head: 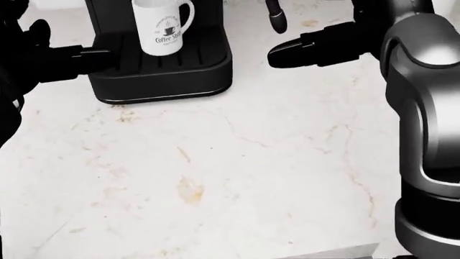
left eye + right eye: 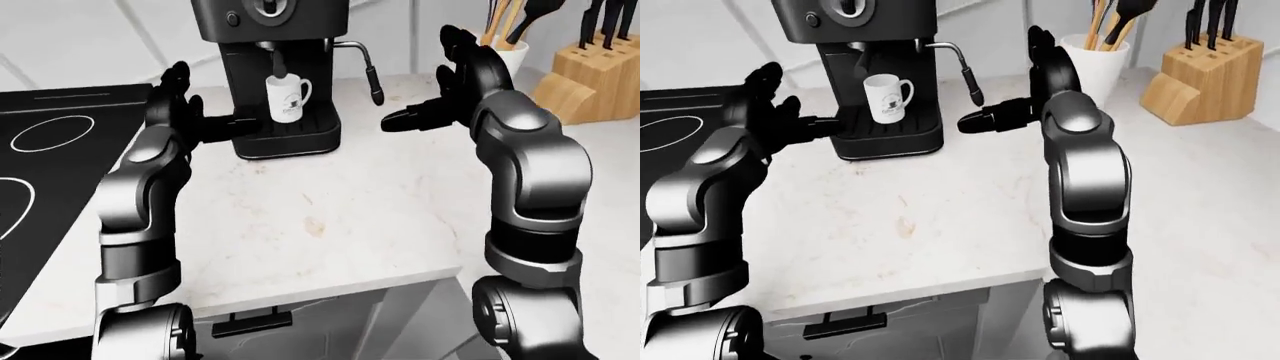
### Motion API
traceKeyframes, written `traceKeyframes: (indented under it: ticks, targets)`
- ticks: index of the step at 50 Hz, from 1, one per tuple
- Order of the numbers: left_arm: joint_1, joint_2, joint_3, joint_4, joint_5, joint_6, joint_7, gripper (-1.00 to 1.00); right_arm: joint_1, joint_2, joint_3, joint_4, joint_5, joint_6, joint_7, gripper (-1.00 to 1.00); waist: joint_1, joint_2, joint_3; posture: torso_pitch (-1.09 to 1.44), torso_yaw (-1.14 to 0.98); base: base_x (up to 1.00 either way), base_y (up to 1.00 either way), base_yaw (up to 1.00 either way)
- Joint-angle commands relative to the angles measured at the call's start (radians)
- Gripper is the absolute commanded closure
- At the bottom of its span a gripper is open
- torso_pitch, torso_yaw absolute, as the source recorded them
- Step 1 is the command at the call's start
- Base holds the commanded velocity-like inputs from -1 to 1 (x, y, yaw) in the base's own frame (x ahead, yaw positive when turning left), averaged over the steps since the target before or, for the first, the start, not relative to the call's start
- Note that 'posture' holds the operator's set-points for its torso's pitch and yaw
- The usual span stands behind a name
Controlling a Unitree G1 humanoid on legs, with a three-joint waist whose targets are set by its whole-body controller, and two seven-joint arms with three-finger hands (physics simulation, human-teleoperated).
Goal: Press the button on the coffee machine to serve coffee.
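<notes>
We count one coffee machine [image 2: 272, 67], one mug [image 2: 287, 97], one utensil crock [image 2: 1096, 64], one knife block [image 2: 1200, 79] and one black cooktop [image 2: 50, 150], all on a pale marble table [image 2: 320, 217]. Two hands are raised over it.

The coffee machine is black and stands near the top of the left-eye view, left of center. Its head carries a large round dial [image 2: 268, 6] and a small round button [image 2: 232, 19] just left of it. A steam wand [image 2: 372, 75] bends out from its right side and hangs down over the table. The white mug, printed with a dark coffee-shop logo, stands upright on the ridged drip tray [image 1: 172, 59] beneath the spout, handle turned to the view's right.

Our left hand [image 2: 185, 112] sits just left of the machine's base; one of its fingers [image 1: 90, 54] reaches to the tray's left edge and looks to be touching it. The others stand spread apart and hold nothing.

Our right hand [image 2: 450, 90] hovers to the right of the steam wand, apart from it, with one finger [image 1: 302, 49] pointing left toward the machine and the rest splayed upward, gripping nothing.

The crock, white and holding wooden and dark utensils, and the wooden knife block stand at the top right, well apart from the machine.
</notes>
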Motion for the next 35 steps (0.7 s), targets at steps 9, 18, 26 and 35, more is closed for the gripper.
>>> traceKeyframes:
  ticks: [9, 18, 26, 35]
  targets:
    - [-0.038, 0.008, 0.001, -0.035, 0.002, -0.034, -0.004, -1.0, -0.011, 0.0, -0.019, -0.019, -0.007, -0.042, -0.009, -1.0, -0.01, 0.011, -0.025, 0.0, 0.0, 0.0, 0.0, 0.0]
    - [-0.037, 0.009, 0.002, -0.039, 0.002, -0.031, -0.003, -1.0, -0.01, 0.002, -0.025, -0.018, 0.006, -0.051, -0.016, -1.0, -0.015, 0.018, -0.024, 0.0, 0.0, 0.0, 0.0, 0.0]
    - [-0.031, 0.006, 0.0, -0.027, 0.005, -0.044, -0.008, -1.0, -0.006, 0.0, -0.025, -0.001, 0.018, -0.068, -0.027, -1.0, -0.016, 0.019, -0.029, 0.0, 0.0, 0.0, 0.0, 0.0]
    - [-0.038, 0.006, 0.002, -0.017, 0.001, -0.034, -0.007, -1.0, -0.016, -0.006, -0.028, 0.002, 0.029, -0.063, -0.032, -1.0, -0.013, 0.018, -0.049, -0.04, 0.0, 0.0, 0.0, 0.0]
